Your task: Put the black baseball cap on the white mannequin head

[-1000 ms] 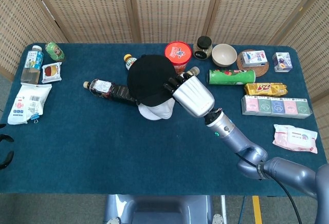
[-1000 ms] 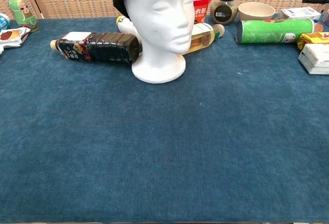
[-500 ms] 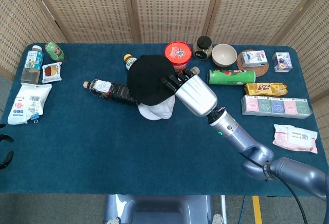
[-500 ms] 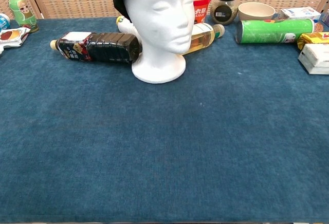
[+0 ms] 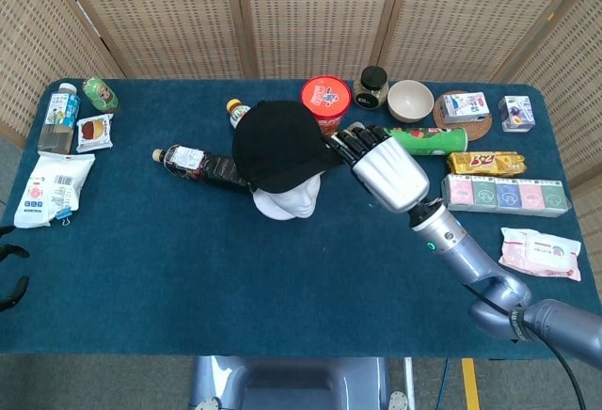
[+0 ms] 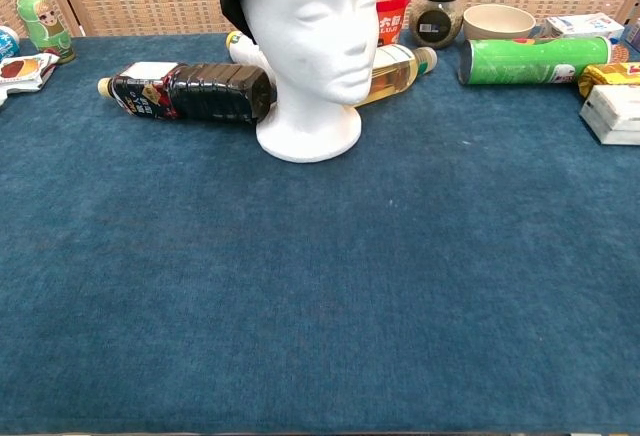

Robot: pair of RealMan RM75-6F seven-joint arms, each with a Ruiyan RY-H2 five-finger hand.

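A blue-covered table (image 5: 188, 269) stands before woven screens. Head view: the black baseball cap (image 5: 276, 146) sits on the white mannequin head (image 5: 287, 202); the right hand (image 5: 381, 165) is just beside the cap's right edge, fingers spread, holding nothing. The left hand (image 5: 9, 278) is barely visible at the frame edge; its finger state cannot be determined. Chest view: the cap covers the head's crown, with a dark bottle (image 6: 190, 91) lying beside it.

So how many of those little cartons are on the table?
2. The first carton lies on the round coaster at the back right, beside the bowl. The second carton stands just right of it, near the table's corner. None seem hidden.
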